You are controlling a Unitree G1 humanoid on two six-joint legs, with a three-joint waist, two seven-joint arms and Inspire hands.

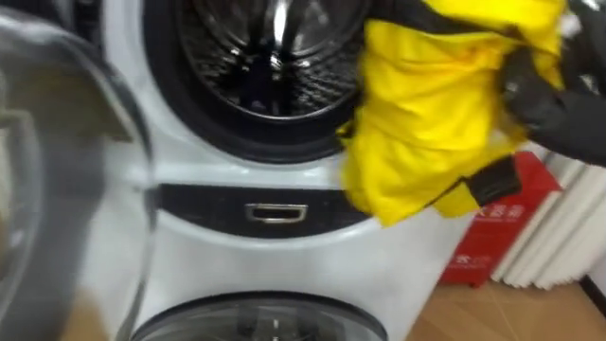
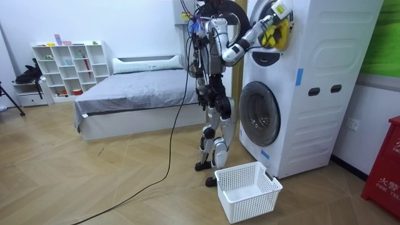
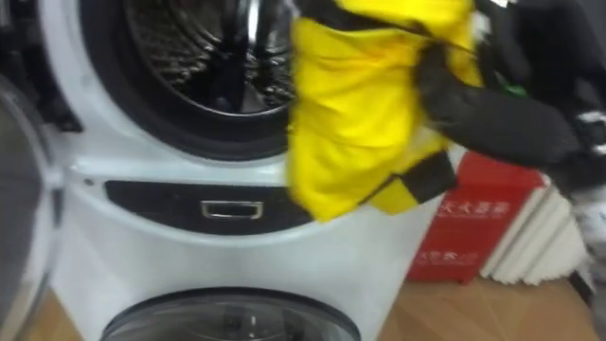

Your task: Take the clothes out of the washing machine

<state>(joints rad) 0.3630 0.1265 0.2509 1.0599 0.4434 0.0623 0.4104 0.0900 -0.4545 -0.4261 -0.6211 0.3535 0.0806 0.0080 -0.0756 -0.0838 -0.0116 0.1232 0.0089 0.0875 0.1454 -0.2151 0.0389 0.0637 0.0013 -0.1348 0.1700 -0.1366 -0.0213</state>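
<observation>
Wood floor (image 2: 94, 181) runs through a bedroom with a grey bed (image 2: 131, 94) and a white cube shelf (image 2: 69, 65) against the far wall. At the room view's right, the robot stands upright facing a tall white washing machine (image 2: 312, 94) with two drums stacked one above the other. Its right arm reaches up to the upper drum (image 1: 265, 47), whose ribbed metal inside shows through the dark round opening. The right hand (image 1: 535, 90) is dark, and its fingers are curled into a yellow garment (image 1: 426, 123), gripping the cloth. The garment hangs bunched from the hand, just outside the drum's rim and across the rim's right edge, with a dark trimmed end (image 1: 492, 180) dangling below the hand. To the left of the hand, beyond the opening, the upper door (image 1: 57, 189) stands swung open. Below the hand, a dark panel with a small metal handle (image 1: 275, 212) crosses the machine's front, and under that is the closed lower door (image 2: 259, 112). Below and slightly behind the hand, a red box (image 1: 497, 227) stands on the floor beside the machine. Far below the hand, by the robot's feet, a white laundry basket (image 2: 247, 190) sits on the floor in front of the lower door.
</observation>
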